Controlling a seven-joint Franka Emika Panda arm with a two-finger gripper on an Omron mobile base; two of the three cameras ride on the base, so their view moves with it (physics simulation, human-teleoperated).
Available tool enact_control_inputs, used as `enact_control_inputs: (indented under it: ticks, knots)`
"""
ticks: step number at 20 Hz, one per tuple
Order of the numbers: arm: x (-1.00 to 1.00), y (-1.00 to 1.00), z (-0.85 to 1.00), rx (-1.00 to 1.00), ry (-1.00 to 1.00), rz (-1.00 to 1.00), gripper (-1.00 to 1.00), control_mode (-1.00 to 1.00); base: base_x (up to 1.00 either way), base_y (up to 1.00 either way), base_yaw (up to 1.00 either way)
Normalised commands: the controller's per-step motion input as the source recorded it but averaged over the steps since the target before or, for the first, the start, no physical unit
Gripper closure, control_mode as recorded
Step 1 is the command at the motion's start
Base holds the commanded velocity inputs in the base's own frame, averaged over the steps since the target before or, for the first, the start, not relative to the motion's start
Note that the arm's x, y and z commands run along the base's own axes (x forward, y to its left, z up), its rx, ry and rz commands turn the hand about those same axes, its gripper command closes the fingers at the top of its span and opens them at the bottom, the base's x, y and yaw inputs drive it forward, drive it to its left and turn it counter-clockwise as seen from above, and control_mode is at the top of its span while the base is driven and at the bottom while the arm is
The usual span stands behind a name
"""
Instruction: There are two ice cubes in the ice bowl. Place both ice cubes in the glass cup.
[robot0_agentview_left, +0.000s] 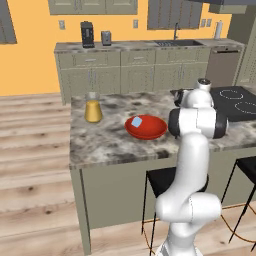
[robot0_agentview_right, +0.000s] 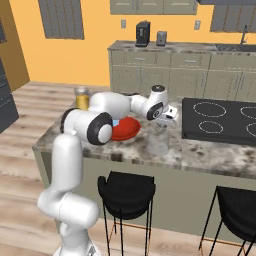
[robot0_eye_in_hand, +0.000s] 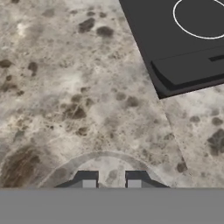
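Observation:
The red ice bowl (robot0_agentview_left: 150, 131) sits mid-counter with one pale-blue ice cube (robot0_agentview_left: 136, 122) lying in it. In the right base view the same ice bowl (robot0_agentview_right: 126, 130) lies left of the clear glass cup (robot0_agentview_right: 159, 140), which stands upright on the marble. My gripper (robot0_agentview_right: 166, 120) hangs just above the cup's mouth. In the hand view the gripper (robot0_eye_in_hand: 111, 183) points down at the cup's round rim (robot0_eye_in_hand: 105, 154). Its fingertips (robot0_eye_in_hand: 89, 183) stand a small cube's width apart, shut on a faint pale ice cube (robot0_eye_in_hand: 111, 176).
A yellow cone-shaped vessel (robot0_agentview_left: 93, 111) stands at the counter's left end. The black cooktop (robot0_agentview_right: 220, 122) lies right of the cup, and its corner (robot0_eye_in_hand: 183, 57) shows in the hand view. Two black stools (robot0_agentview_right: 125, 192) stand under the counter's front edge.

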Motion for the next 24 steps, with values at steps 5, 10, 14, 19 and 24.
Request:
enact_control_inputs:
  ticks: [5, 10, 14, 19, 24]
  knots:
    - [0.16, 0.0, 0.0, 0.0, 0.0, 0.0, -1.0, -1.0, 0.0, 0.0, 0.0]
    - [-0.52, 0.42, 0.27, 0.0, -0.14, -0.01, -1.0, -1.0, 0.0, 0.0, 0.0]
    - [-0.68, 1.0, 0.05, 0.0, -0.13, 0.0, -1.0, -1.0, 0.0, 0.0, 0.0]
    - [-0.19, 1.0, 0.0, 0.0, -0.06, -0.04, -1.0, -1.0, 0.0, 0.0, 0.0]
    - [0.12, 1.0, 0.01, 0.03, -0.05, -0.14, -1.0, -1.0, 0.0, 0.0, 0.0]
